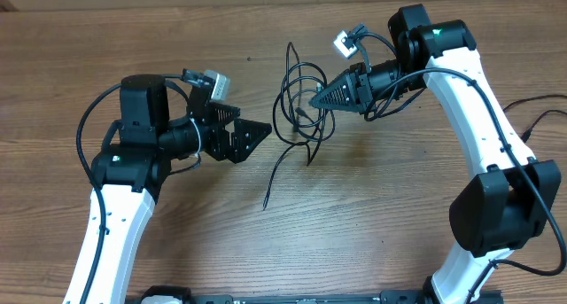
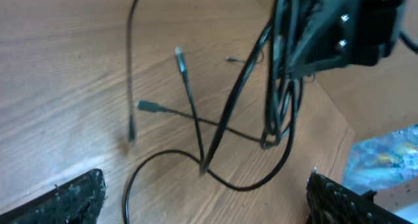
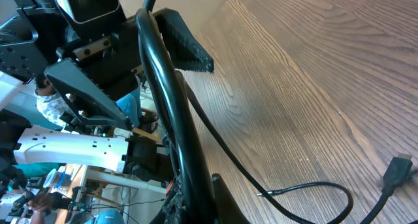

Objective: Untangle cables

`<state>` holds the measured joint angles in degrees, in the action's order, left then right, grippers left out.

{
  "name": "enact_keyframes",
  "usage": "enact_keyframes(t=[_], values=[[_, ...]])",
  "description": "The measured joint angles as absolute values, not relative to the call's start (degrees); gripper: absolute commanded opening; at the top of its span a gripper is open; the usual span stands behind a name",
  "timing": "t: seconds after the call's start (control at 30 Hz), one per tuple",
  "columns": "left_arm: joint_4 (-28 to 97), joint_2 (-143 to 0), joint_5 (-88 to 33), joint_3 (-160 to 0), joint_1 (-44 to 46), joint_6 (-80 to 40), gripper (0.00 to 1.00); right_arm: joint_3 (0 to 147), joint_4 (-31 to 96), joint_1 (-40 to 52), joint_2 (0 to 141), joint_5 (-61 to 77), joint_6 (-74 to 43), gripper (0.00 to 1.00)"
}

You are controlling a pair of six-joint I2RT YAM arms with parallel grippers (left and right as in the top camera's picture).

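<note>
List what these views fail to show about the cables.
- Overhead: where the right claw pinches the cables, hidden under the claw itself.
- Left wrist: plug type, blurred.
- Right wrist: another plug, cut off by the right edge.

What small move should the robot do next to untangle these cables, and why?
Probably the open left gripper should reach to the loose strand hanging above the table and close on it. The right gripper is shut on the cables, while the left holds nothing, so a second grip would allow pulling apart.
</note>
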<state>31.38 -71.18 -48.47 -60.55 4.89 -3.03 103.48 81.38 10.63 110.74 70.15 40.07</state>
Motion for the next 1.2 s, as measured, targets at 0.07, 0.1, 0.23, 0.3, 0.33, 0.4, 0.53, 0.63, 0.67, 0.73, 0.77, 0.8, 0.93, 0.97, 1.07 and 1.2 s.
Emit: enact_keyframes(t=[0.07, 0.1, 0.23, 0.3, 0.33, 0.4, 0.53, 0.63, 0.67, 0.73, 0.77, 0.8, 0.93, 0.97, 1.07, 1.2], values=[[31.2, -71.2, -48.9, -60.6, 4.9, -2.7, 1.0, 103.5, 81.3, 10.6, 110.7, 70.1, 40.1, 0.04], [31.3, -71.2, -49.1, -60.6, 4.9, -2.5, 1.0, 103.5, 80.9, 10.6, 110.7, 70.1, 40.1, 0.04], [31.3, -71.2, -49.4, -60.6, 4.9, -2.5, 0.96, 103.5, 79.4, 10.6, 110.7, 70.2, 40.1, 0.04], [31.4, -71.2, -49.5, -60.6, 4.9, -2.6, 0.94, 103.5, 78.9, 10.6, 110.7, 70.2, 40.1, 0.04], [31.5, -71.2, -49.5, -60.6, 4.9, -2.6, 0.91, 103.5, 78.8, 10.6, 110.7, 70.3, 40.1, 0.04], [31.6, -71.2, -49.6, -60.6, 4.9, -2.9, 0.82, 103.5, 78.8, 10.6, 110.7, 70.3, 40.1, 0.04], [31.5, -71.2, -49.8, -60.6, 4.9, -4.7, 0.62, 103.5, 78.7, 10.6, 110.7, 70.3, 40.1, 0.04], [31.5, -71.2, -50.8, -60.6, 4.9, -6.3, 0.56, 103.5, 78.6, 10.7, 110.7, 70.3, 40.1, 0.04], [31.5, -71.2, -51.5, -60.6, 4.9, -6.6, 0.55, 103.5, 78.5, 10.6, 110.7, 70.3, 40.1, 0.04], [31.5, -71.2, -53.1, -60.6, 4.9, -7.1, 0.59, 103.5, 78.5, 10.6, 110.7, 70.3, 40.1, 0.04], [31.5, -71.2, -54.0, -60.6, 4.9, -7.3, 0.6, 103.5, 78.6, 10.6, 110.7, 70.3, 40.1, 0.04], [31.5, -71.2, -54.9, -60.6, 4.9, -7.5, 0.64, 103.5, 78.6, 10.6, 110.7, 70.3, 40.1, 0.04], [31.5, -71.2, -57.2, -60.6, 4.9, -9.8, 0.77, 103.5, 78.5, 10.6, 110.7, 70.3, 40.1, 0.04], [31.4, -71.2, -57.6, -60.6, 4.9, -10.6, 0.8, 103.5, 78.5, 10.6, 110.7, 70.3, 40.1, 0.04], [31.3, -71.2, -58.3, -60.6, 4.9, -13.5, 0.83, 103.5, 78.5, 10.6, 110.7, 70.3, 40.1, 0.04], [30.9, -71.2, -58.5, -60.6, 4.9, -18.6, 0.81, 103.5, 78.5, 10.6, 110.7, 70.3, 40.1, 0.04]])
